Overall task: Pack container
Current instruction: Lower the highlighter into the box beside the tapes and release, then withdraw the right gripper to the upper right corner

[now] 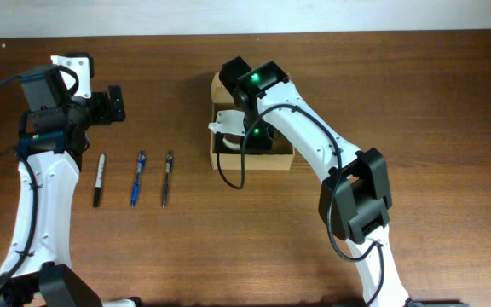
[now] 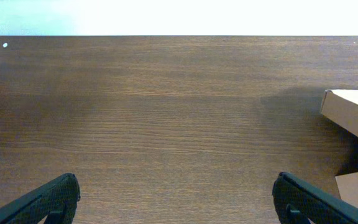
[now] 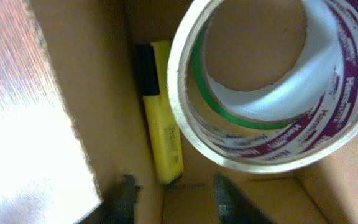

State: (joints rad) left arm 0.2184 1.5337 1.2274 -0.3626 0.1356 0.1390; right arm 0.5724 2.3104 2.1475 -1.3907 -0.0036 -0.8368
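The container [image 1: 281,162], a tan cardboard box, stands open at the table's middle. My right gripper [image 1: 247,141] reaches down into it. In the right wrist view its fingers [image 3: 176,200] are open and hold nothing. Inside the box, a yellow highlighter [image 3: 161,124] lies along the left wall just beyond the fingertips, and a roll of clear tape [image 3: 272,93] with purple print lies to its right. My left gripper [image 1: 116,104] is open and empty over bare table at the far left [image 2: 176,199]. The box's corner [image 2: 353,112] shows at the right edge of the left wrist view.
Three pens lie side by side to the right of the left arm: a black marker [image 1: 99,179], a blue pen [image 1: 136,177] and a dark pen [image 1: 166,177]. The right arm stretches from the front right across to the box.
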